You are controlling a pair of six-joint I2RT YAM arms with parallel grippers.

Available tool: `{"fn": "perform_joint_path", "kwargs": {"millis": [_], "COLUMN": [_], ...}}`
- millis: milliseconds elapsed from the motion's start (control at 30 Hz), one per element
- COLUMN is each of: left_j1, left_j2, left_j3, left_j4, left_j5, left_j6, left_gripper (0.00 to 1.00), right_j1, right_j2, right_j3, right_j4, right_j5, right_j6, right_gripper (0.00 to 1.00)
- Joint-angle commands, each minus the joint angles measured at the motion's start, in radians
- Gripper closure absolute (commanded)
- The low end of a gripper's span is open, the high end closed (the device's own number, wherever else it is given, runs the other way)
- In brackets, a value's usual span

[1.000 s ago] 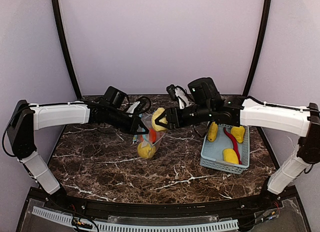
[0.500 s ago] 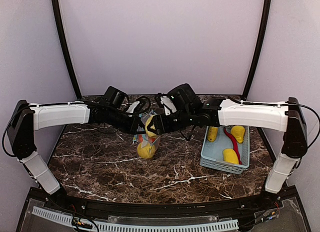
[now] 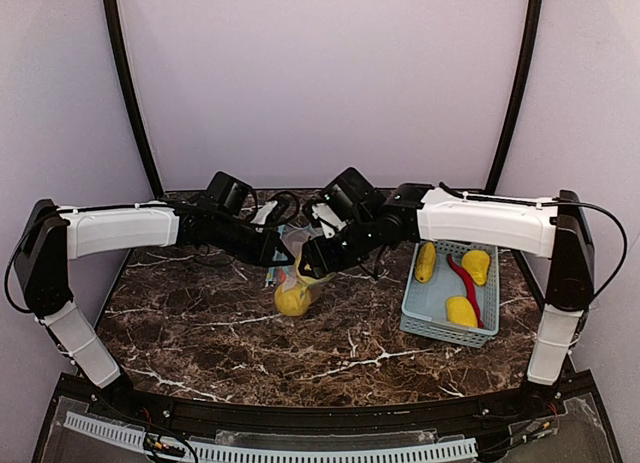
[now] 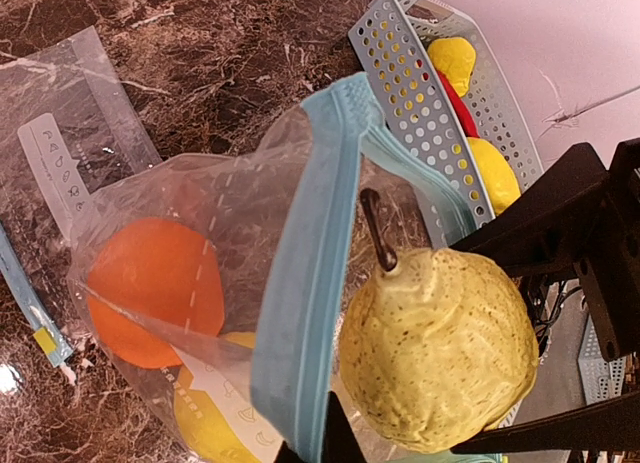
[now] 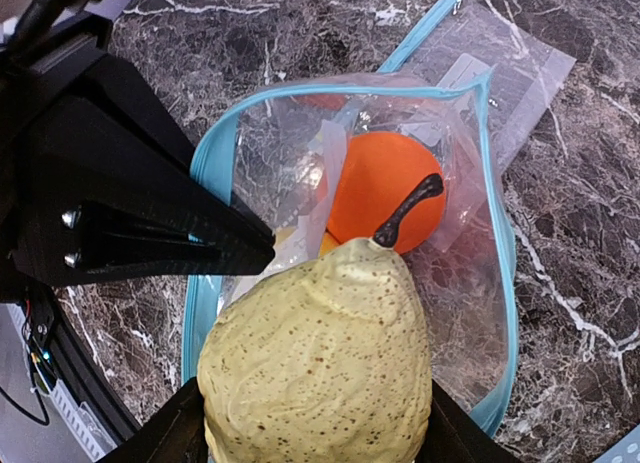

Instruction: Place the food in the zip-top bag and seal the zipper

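Pear (image 5: 315, 373), pale yellow, brown-speckled, dark-stemmed

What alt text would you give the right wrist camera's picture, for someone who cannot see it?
The right gripper holds a speckled yellow pear, stem forward, over the open mouth of a clear zip-top bag with a blue zipper rim, where an orange lies inside. The black left gripper holds the bag's rim, above a dark marble table.

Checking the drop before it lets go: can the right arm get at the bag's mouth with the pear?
Probably yes. The left gripper pinches the blue rim of the bag, holding it open, and the pear in the right gripper hangs right over the opening, above the orange inside. Nothing lies between.
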Motion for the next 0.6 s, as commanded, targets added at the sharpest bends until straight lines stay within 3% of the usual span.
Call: {"fn": "perform_joint_path", "kwargs": {"millis": [0,267,567], "left_j1": [0.010,0.012,0.012], "left_j2": [-0.040,-0.040,-0.043], "left_j3": [0.015,0.014,0.014], "left_j4": [-0.019,-0.014,-0.010], "left_j5": [-0.002,0.011,0.022], "left_j6": [0.003,0.003,0.006], "left_gripper": [0.99,0.99,0.99], "right_j1": [0.005,0.005,-0.024], "right_j2": [0.030,-0.032,-0.121], "right_j3": [0.053,0.052,0.027], "right_j4": [-0.103,-0.106,-0.093], "right_j5": [-0.053,-0.001,0.109], "right_j6": [-0.026,-0.011,0.008], "right_gripper": [0.32,0.11,0.08]}}
